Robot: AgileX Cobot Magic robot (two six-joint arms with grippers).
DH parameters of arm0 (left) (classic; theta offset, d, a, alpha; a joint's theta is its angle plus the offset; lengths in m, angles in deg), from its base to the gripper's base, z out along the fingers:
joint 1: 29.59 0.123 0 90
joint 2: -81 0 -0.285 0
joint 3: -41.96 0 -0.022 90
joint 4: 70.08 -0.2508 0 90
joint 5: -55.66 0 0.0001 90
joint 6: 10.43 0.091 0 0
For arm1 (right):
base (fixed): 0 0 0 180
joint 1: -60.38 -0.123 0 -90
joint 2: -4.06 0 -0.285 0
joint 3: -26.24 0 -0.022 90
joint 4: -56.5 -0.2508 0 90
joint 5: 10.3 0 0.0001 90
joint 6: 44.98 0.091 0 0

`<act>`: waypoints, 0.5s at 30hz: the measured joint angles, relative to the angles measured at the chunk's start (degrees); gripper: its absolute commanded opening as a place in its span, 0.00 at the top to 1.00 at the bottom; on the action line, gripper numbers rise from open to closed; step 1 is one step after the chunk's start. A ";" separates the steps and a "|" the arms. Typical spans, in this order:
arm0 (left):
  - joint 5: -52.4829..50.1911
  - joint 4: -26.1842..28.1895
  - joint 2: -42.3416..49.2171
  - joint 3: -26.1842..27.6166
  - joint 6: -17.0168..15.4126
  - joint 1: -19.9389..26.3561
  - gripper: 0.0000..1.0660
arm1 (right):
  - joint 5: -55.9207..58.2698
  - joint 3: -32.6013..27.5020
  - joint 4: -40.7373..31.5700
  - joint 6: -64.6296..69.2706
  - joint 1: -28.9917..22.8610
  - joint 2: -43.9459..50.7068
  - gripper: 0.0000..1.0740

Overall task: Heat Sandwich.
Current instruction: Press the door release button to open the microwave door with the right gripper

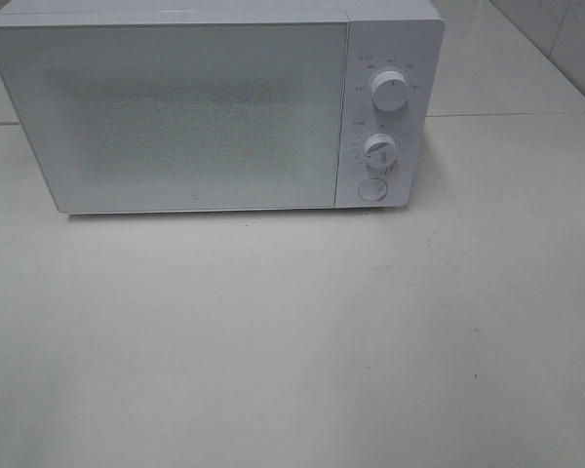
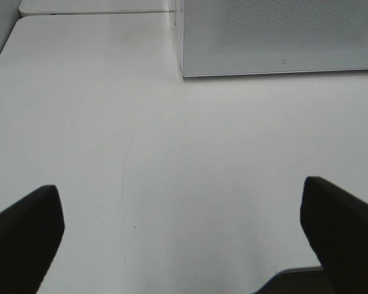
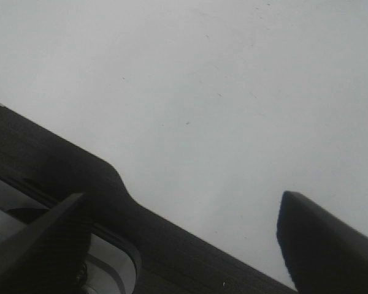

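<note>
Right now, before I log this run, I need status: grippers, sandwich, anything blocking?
Left gripper open, empty; right gripper open, empty. Sandwich not in view. Microwave door shut; nothing else seen on the table.

My right gripper [image 3: 184, 196] hangs over a white table [image 3: 202, 92], its jaws spread well apart, with only tabletop and a dark ribbed strip [image 3: 147, 229] showing between them. Both black fingers [image 3: 328, 251] are blurred by closeness. The strip runs at a slant along the table's edge and passes behind one finger. A few tiny dark specks [image 3: 187, 122] dot the tabletop. Past the strip lies a pale grey surface [image 3: 110, 269], too unclear to identify.
</note>
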 measured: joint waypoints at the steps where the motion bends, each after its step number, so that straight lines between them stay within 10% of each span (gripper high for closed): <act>1: 0.00 0.00 0.00 0.00 0.00 0.00 0.09 | 0.63 0.00 0.34 0.00 1.15 1.26 0.29; 15: 0.00 0.00 0.00 0.00 0.00 0.00 0.09 | 1.09 -7.22 1.72 4.18 12.20 20.57 0.29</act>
